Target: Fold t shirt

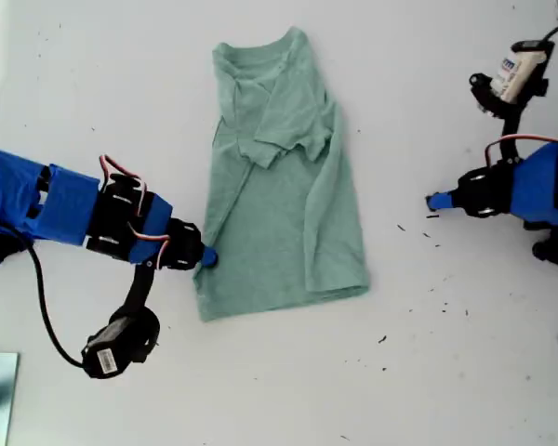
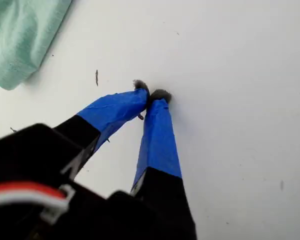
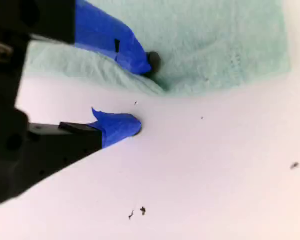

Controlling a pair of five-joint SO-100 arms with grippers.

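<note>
A white worktop (image 1: 465, 390) fills the exterior view, bare but for dark specks toward its lower right in that view, with the t shirt (image 1: 284, 195) lying near the middle, neckline toward the worktop's far edge.

The fold looks partly made: one side lies doubled over the body, a short sleeve resting on the chest, leaving a narrow upright strip. The side seen at the exterior view's right appears already tucked in, though the layers cannot be fully read. The side at the exterior view's left still has to be folded in.

My second gripper (image 3: 140, 95) stands at the shirt's long edge near the hem corner, on the exterior view's left, its jaws spread with one blue-taped fingertip (image 3: 149, 62) over the cloth edge and the other on bare worktop; it has hold of nothing yet.

My first gripper (image 2: 152, 95) hovers over bare worktop well apart from the shirt, toward the exterior view's right, its taped tips pressed together and empty.

Open room lies on every side of the garment, widest along the worktop's near edge.
</note>
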